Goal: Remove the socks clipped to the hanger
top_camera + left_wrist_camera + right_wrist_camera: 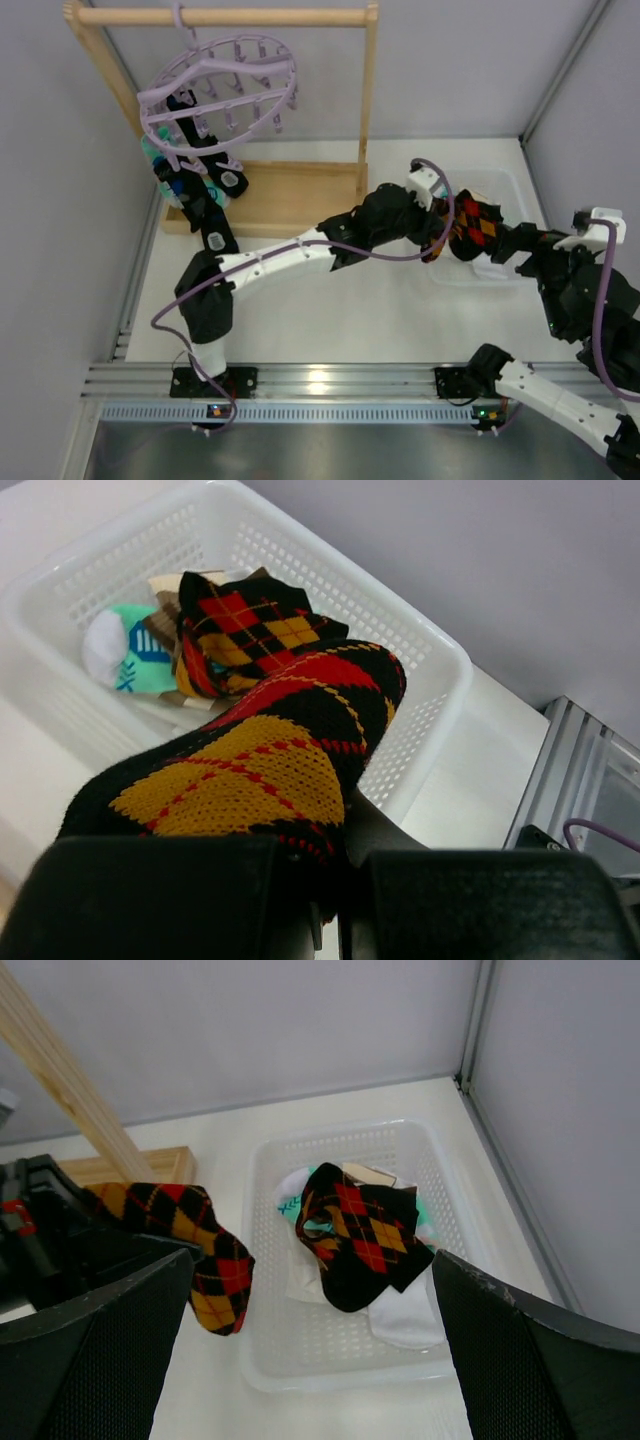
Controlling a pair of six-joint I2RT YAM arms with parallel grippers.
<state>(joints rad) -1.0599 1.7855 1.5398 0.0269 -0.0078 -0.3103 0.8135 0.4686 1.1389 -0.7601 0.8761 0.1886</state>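
Observation:
My left gripper [437, 243] is shut on a dark argyle sock [250, 750] with red and yellow diamonds and holds it just left of the white basket [510, 190]; the sock also shows hanging in the right wrist view [190, 1250]. Another argyle sock [365, 1230] lies in the basket [440, 1170] on teal-and-white and white socks. The lavender ring hanger [215, 90] hangs from the wooden rail at the back left, with black and teal socks [195, 190] still clipped below it. My right gripper [320, 1360] is open and empty, hovering above the basket's right side.
The wooden rack [290, 195] with rail and base stands at the back left. Grey walls close in on the left, back and right. The basket [430, 660] sits near the right wall. An aluminium rail [320, 380] runs along the near edge.

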